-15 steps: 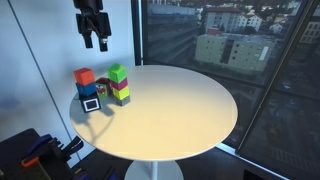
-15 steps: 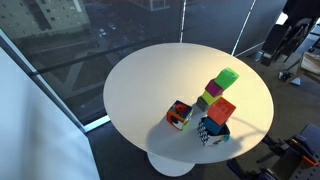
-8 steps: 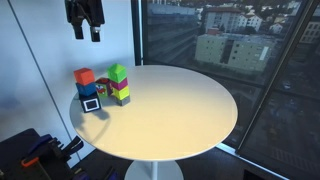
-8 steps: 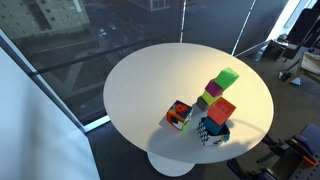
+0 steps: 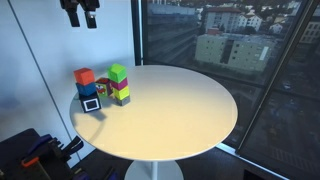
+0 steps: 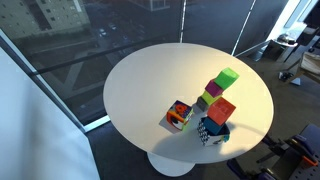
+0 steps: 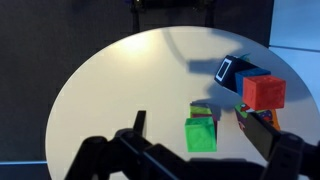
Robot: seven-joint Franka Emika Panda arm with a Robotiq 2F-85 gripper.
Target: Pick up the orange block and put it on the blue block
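The orange block [image 5: 84, 76] sits on top of the blue block [image 5: 90, 98] near the edge of the round white table [image 5: 170, 110]. Both also show in an exterior view, orange block [image 6: 221, 110] over blue block [image 6: 211, 131], and in the wrist view, orange block [image 7: 264, 92] and blue block [image 7: 235, 70]. My gripper [image 5: 79, 14] hangs high above and behind the blocks, open and empty. In the wrist view its fingers [image 7: 191, 112] are spread wide, far above the table. It is out of the second exterior view.
A lime-green cube [image 5: 118, 72] tops a short stack [image 5: 121, 93] with a magenta cube beside the blue block. A multicoloured cube [image 6: 180, 115] lies close by. Glass window walls [image 5: 230, 50] stand behind the table. Dark equipment [image 5: 30, 150] sits low beside it.
My gripper has risen and drifted away from the blocks, now at the top edge of an exterior view. The blocks have not moved.
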